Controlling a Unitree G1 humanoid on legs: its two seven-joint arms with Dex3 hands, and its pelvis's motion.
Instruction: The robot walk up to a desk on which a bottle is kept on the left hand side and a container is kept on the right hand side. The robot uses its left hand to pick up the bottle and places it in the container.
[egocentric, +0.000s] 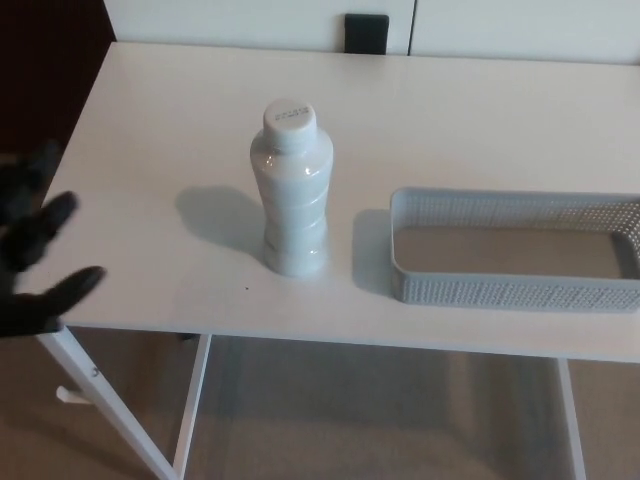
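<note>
White surface (180, 120) on white metal legs over a beige floor (380, 420); a dark wall outlet (366, 32) sits behind it. The white bottle (292, 190) stands upright left of centre, near the grey mesh container (515, 250) but not touching it. The left hand (30, 250) hovers at the surface's left edge, fingers (70, 290) spread, holding nothing, well apart from the bottle.

White tabletop (480, 110), two items on it.
White bottle (291, 190) upright left of centre; grey mesh container (510, 290) to its right near front edge, apart from bottle.
</note>
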